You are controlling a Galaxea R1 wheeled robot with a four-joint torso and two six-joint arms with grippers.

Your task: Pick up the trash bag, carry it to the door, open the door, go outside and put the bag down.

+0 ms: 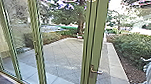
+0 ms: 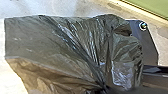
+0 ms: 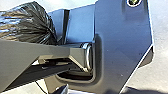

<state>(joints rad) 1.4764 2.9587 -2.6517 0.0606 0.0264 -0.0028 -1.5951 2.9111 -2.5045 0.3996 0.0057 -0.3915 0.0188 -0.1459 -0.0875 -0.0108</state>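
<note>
Evidently, the trash bag (image 2: 75, 42) is being carried by its gathered neck (image 2: 103, 86), since the folds all run together there; a bunched neck would keep the mouth closed while the body hangs loose. It is on the robot's side of the green-framed door (image 1: 99, 33), close by the robot's own body, probably so that it would not catch on the frame. The left gripper is presumably what bears it, but I cannot tell whether that gripper or the right gripper is spread or pressed together. On the door, the lever handle (image 1: 96, 71) sticks out sideways, so a push down should suit it. Beyond the door lie paving (image 1: 63, 53) and a bush (image 1: 134, 45).
</note>
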